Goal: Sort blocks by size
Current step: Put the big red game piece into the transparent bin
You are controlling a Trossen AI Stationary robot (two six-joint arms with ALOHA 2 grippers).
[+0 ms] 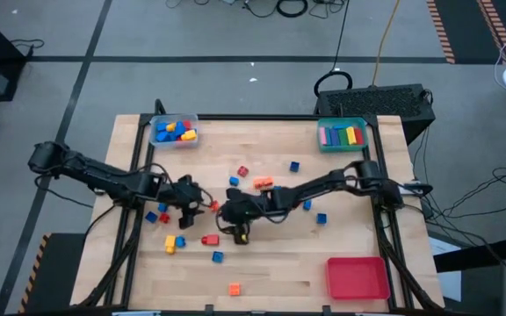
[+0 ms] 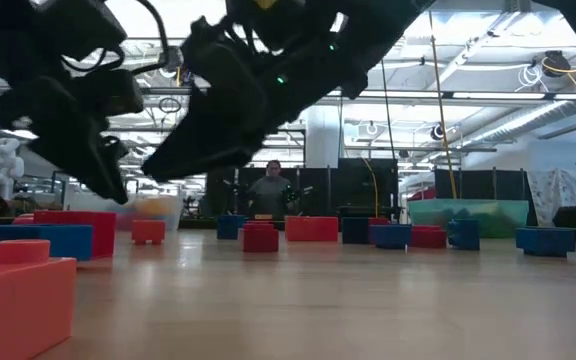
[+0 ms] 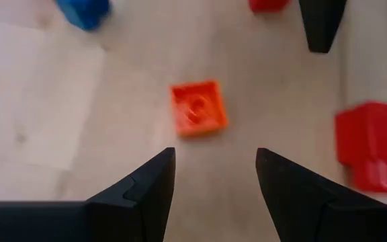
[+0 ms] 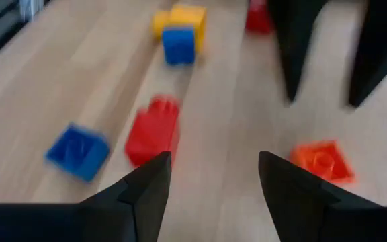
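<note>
Small blocks lie scattered flat on the wooden table (image 1: 271, 263). My left gripper (image 1: 196, 200) is open just above the table's middle. A small orange cube (image 3: 197, 109) lies on the wood just ahead of its fingertips (image 3: 213, 154), untouched. My right gripper (image 1: 234, 213) faces it from the right, open and empty (image 4: 213, 158). The same orange cube (image 4: 322, 161) lies beside its finger, with a red block (image 4: 153, 129) and a blue block (image 4: 78, 151) farther on. The left gripper's fingers (image 4: 294, 40) show beyond.
A clear tray (image 1: 174, 130) with blue, yellow and orange blocks stands at the far left. A teal tray (image 1: 343, 134) with long bars stands at the far right, and a red tray (image 1: 357, 276) at the near right. Loose blocks (image 1: 263, 183) lie around both grippers.
</note>
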